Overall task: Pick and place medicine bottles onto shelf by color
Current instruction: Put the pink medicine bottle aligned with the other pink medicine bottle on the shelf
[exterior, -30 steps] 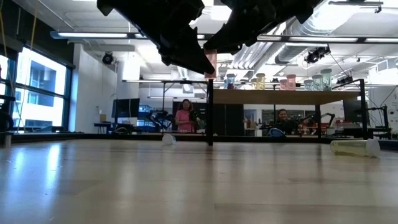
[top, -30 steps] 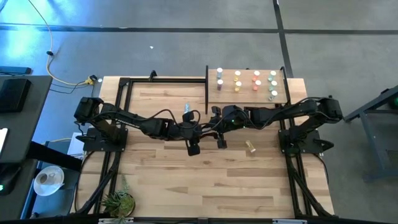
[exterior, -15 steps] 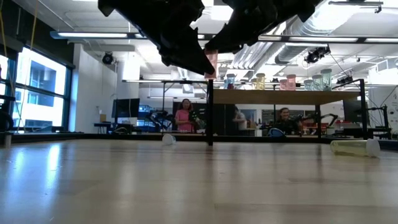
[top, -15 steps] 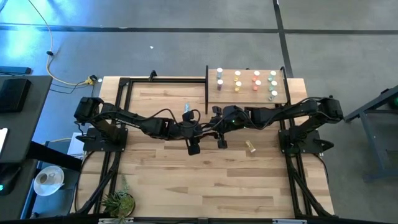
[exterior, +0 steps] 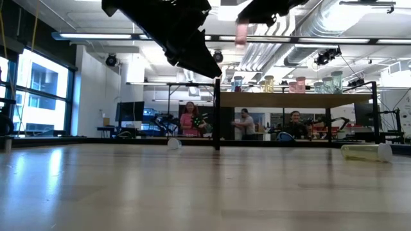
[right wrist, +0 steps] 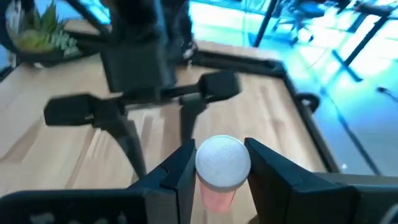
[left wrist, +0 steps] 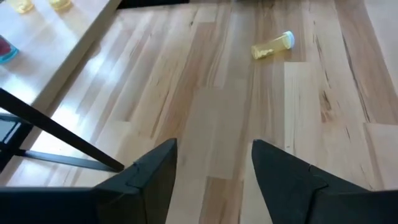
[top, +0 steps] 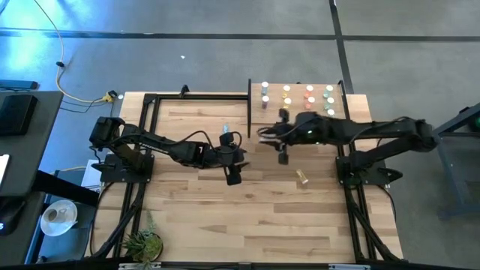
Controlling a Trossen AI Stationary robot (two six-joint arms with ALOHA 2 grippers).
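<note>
Bottles matter here, and we now have a red bottle [right wrist: 221, 168] pinched between the fingers of our right gripper [right wrist: 219, 167], white cap up. That gripper has pulled away from our left gripper [left wrist: 214, 171], which has spread open and holds nothing, so we judge the handover done. The shelf [top: 298, 117] lies just beyond our right gripper, its rows of bottles sorted by color; the red row looks like the next stop. A yellow bottle [top: 303, 177] lies on its side on the table [top: 262, 217] nearby. The shelf's black upright [exterior: 217, 113] stands close to the approach path.
</note>
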